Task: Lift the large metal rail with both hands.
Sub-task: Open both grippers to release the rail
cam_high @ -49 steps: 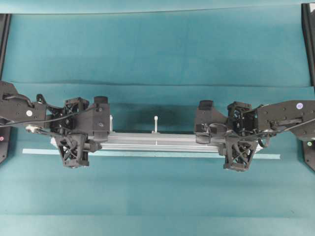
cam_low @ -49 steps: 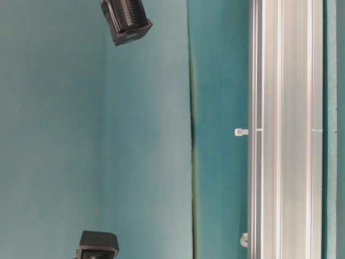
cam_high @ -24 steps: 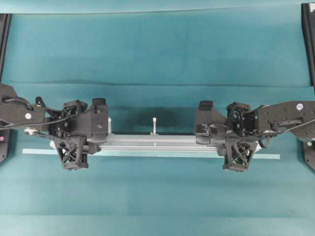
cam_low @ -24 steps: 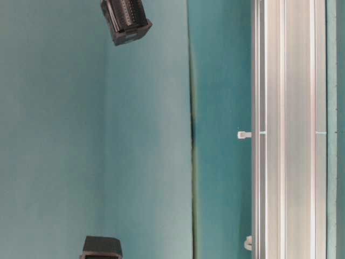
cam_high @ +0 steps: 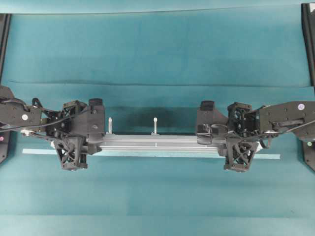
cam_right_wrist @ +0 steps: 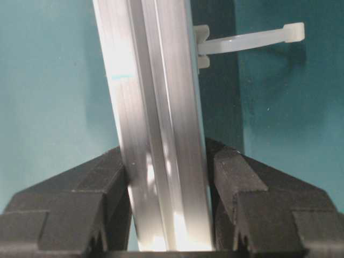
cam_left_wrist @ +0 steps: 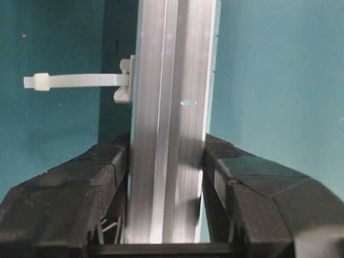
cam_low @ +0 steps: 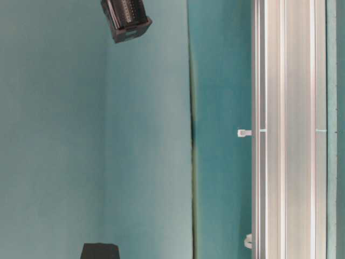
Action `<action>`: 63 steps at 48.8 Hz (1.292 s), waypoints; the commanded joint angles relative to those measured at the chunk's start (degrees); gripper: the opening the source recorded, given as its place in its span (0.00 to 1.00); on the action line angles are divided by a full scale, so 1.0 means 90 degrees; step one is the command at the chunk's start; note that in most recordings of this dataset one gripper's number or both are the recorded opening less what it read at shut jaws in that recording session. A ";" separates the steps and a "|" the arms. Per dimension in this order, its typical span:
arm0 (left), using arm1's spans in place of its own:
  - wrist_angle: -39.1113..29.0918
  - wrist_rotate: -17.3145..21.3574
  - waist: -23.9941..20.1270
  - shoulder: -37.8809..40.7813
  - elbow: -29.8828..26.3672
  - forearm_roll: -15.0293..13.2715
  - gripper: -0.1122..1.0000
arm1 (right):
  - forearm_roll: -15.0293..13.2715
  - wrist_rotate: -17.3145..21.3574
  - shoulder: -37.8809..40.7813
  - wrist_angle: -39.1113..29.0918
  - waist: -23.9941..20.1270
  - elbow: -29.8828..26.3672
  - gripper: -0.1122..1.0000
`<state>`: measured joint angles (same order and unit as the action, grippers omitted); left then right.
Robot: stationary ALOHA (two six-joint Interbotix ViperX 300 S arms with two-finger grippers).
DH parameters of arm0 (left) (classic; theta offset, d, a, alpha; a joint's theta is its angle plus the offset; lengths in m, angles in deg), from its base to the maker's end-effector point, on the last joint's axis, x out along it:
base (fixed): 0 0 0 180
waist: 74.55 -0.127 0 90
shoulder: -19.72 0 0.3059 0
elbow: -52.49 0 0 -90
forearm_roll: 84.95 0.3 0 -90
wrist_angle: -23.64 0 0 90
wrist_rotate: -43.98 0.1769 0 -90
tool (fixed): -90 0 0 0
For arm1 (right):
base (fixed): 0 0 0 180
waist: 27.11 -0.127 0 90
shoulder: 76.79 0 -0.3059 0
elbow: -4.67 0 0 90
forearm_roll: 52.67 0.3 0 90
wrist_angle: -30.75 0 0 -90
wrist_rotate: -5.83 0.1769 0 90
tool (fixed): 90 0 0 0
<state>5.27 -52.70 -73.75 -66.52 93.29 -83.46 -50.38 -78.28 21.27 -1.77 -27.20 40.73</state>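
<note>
Aluminium, overhead view: the large metal rail runs across the teal cloth, silver-grey and grooved lengthwise; white zip-tie pegs stand along its far edge; a dark shadow behind it suggests it hangs clear of the cloth; a thin pale tape strip lies flat just in front of it.
Change, overhead view: against a second ago the left gripper sits further out toward the rail's left end, so the second peg now shows a little clearer beside it; the right gripper has barely shifted; my reading is that the lift is under way and the hold is steady, though the left end deserves watching.
Table-level view: the picture is turned on its side; the rail fills the right as bright ribbed metal; one peg juts from its edge; a black ribbed block pokes in at top; against a second ago the rail has slid slightly in frame.
Left wrist view: both black matte pads press the rail's flanks; clamped on it; a ribbed zip tie sticks out sideways.
Right wrist view: the pads likewise squeeze the rail; firm grip; glossy glare on the grooves; a zip tie juts right.
</note>
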 commanded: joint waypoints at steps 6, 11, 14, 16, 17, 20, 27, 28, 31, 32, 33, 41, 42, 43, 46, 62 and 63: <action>-0.0059 -0.0020 0.0010 -0.0020 0.0068 -0.0020 0.42 | 0.0020 0.0156 0.0029 0.0078 0.0010 0.0078 0.45; -0.0098 -0.0029 0.0010 -0.0020 0.0068 -0.0020 0.42 | 0.0020 0.0156 0.0029 0.0059 0.0020 0.0088 0.45; -0.0107 -0.0029 0.0010 -0.0020 0.0068 -0.0020 0.42 | 0.0020 0.0156 0.0029 0.0059 0.0010 0.0098 0.45; -0.0107 -0.0020 0.0010 -0.0020 0.0068 -0.0020 0.42 | 0.0029 0.0156 0.0020 0.0059 0.0010 0.0098 0.45; -0.0107 -0.0020 0.0010 -0.0020 0.0068 -0.0020 0.42 | 0.0029 0.0156 0.0020 0.0049 0.0010 0.0107 0.45; -0.0107 -0.0020 0.0010 -0.0020 0.0068 -0.0020 0.42 | 0.0059 0.0156 0.0020 0.0049 0.0010 0.0107 0.45; -0.0176 -0.0059 0.0010 -0.0020 0.0068 -0.0029 0.42 | 0.0078 0.0156 0.0029 0.0059 0.0020 0.0117 0.45; -0.0205 -0.0068 0.0010 -0.0020 0.0059 -0.0020 0.42 | 0.0088 0.0156 0.0029 0.0059 0.0020 0.0117 0.45; -0.0332 -0.0088 0.0010 0.0010 0.0020 -0.0020 0.42 | 0.0078 0.0166 0.0020 0.0059 0.0010 0.0117 0.45; -0.0352 -0.0098 0.0010 0.0010 0.0000 -0.0020 0.42 | 0.0078 0.0156 0.0020 0.0049 0.0010 0.0127 0.45; -0.0361 -0.0098 0.0010 0.0020 -0.0010 -0.0029 0.42 | 0.0078 0.0166 0.0029 0.0059 0.0020 0.0117 0.45; -0.0381 -0.0068 0.0010 0.0010 0.0000 -0.0020 0.42 | 0.0088 0.0166 0.0029 0.0059 0.0020 0.0127 0.45; -0.0381 -0.0078 0.0010 0.0010 0.0010 -0.0020 0.42 | 0.0078 0.0156 0.0029 0.0049 0.0020 0.0127 0.45; -0.0391 -0.0078 0.0010 0.0000 0.0020 -0.0020 0.42 | 0.0078 0.0166 0.0020 0.0049 0.0010 0.0127 0.46; -0.0420 -0.0088 0.0000 -0.0010 0.0039 -0.0029 0.42 | 0.0098 0.0166 0.0029 0.0049 0.0020 0.0127 0.46; -0.0420 -0.0176 -0.0020 -0.0020 0.0039 -0.0020 0.42 | 0.0205 0.0254 0.0020 0.0049 0.0010 0.0127 0.80; -0.0420 -0.0176 -0.0020 -0.0020 0.0039 -0.0029 0.42 | 0.0195 0.0293 0.0020 0.0059 0.0020 0.0127 0.82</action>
<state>2.63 -53.67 -73.67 -66.61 93.03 -83.46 -48.71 -76.79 21.27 -1.60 -26.94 42.23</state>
